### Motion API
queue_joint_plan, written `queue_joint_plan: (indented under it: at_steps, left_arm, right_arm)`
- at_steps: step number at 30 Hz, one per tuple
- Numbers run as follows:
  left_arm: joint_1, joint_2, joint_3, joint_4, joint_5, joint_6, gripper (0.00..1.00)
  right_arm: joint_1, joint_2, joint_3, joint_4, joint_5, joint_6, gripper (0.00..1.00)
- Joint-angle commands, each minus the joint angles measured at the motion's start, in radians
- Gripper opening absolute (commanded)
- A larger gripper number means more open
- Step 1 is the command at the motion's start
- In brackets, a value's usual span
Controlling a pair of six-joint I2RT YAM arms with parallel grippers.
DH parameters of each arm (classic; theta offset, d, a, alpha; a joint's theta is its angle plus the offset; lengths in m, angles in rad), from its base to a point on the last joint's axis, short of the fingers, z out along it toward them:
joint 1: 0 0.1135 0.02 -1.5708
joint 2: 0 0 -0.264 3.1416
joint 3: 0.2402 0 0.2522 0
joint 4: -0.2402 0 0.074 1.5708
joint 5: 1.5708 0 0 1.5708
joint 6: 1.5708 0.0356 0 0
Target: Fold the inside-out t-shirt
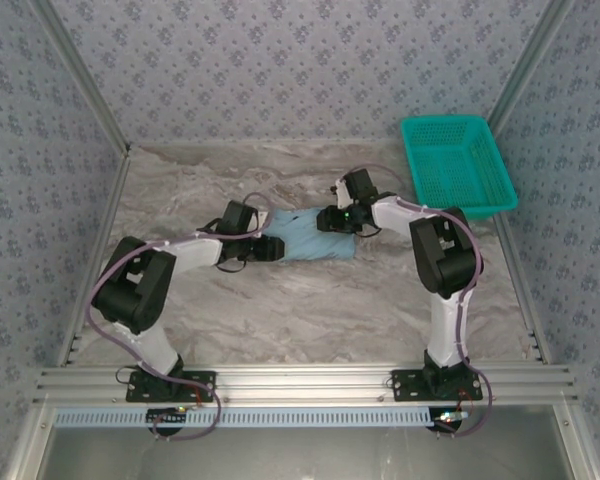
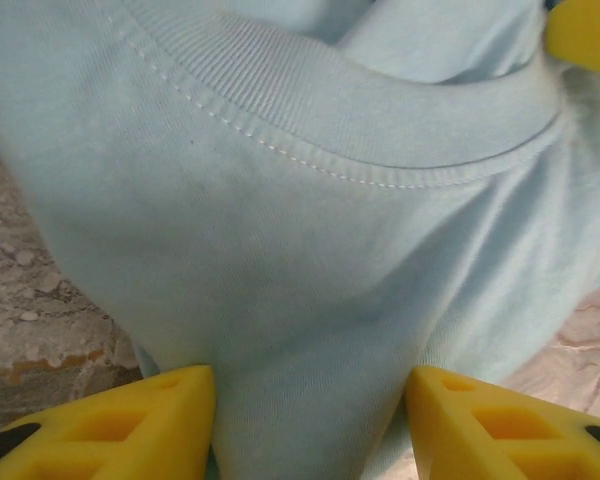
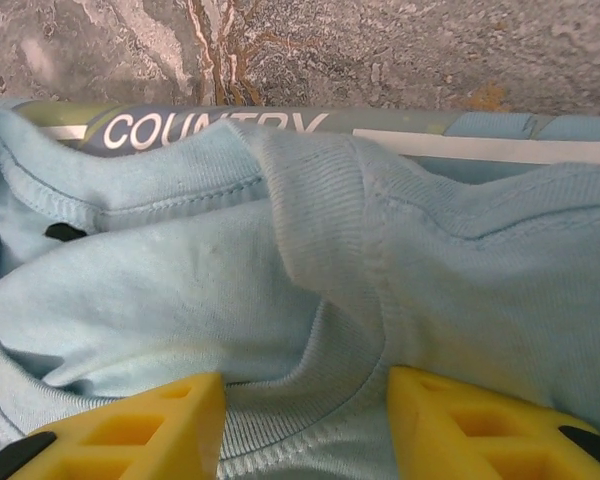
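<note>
The inside-out t-shirt (image 1: 315, 242) lies bunched in a small light-blue heap at the table's middle. My left gripper (image 1: 271, 247) is at its left end. In the left wrist view, fabric (image 2: 310, 300) narrows into a funnel between the left gripper's (image 2: 310, 420) part-open yellow fingers (image 2: 150, 425), below a stitched ribbed hem. My right gripper (image 1: 332, 220) is on the heap's far right. Its fingers (image 3: 480, 430) stand part open at the ribbed collar (image 3: 325, 250). A printed band reading "COUNTRY" (image 3: 220, 128) peeks out behind. The right gripper's finger (image 2: 590, 35) shows at the left wrist view's top corner.
A teal mesh basket (image 1: 455, 160) stands at the back right, tilted against the wall. The marbled tabletop (image 1: 280, 310) spreads around the shirt. Patterned walls and metal rails close in the table on three sides.
</note>
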Motion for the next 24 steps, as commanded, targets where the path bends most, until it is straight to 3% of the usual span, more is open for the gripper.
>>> queue_joint_plan:
  at_steps: [1,4,8,10,15,24]
  left_arm:
    - [0.01,-0.132,-0.013,-0.004,-0.042,0.036,0.54]
    - [0.045,-0.165,0.004,-0.055,-0.077,-0.018,0.56]
    - [0.109,-0.073,0.093,-0.141,0.007,-0.106,0.62]
    - [0.126,-0.008,0.137,-0.143,0.079,-0.134,0.63]
    - [0.123,0.115,0.214,-0.125,0.134,-0.168,0.63]
    - [0.146,0.235,0.301,-0.141,0.13,-0.157,0.5]
  right_arm:
    - [-0.019,-0.115,-0.009,-0.042,-0.017,-0.031,0.51]
    - [-0.032,-0.203,-0.069,-0.022,-0.022,-0.028,0.54]
    - [-0.053,-0.274,-0.145,-0.032,0.024,0.002,0.59]
    - [-0.065,-0.274,-0.179,-0.052,0.048,0.025,0.6]
    - [-0.074,-0.226,-0.218,-0.015,0.039,0.066,0.61]
    - [0.001,-0.111,-0.22,0.129,-0.031,0.165,0.44]
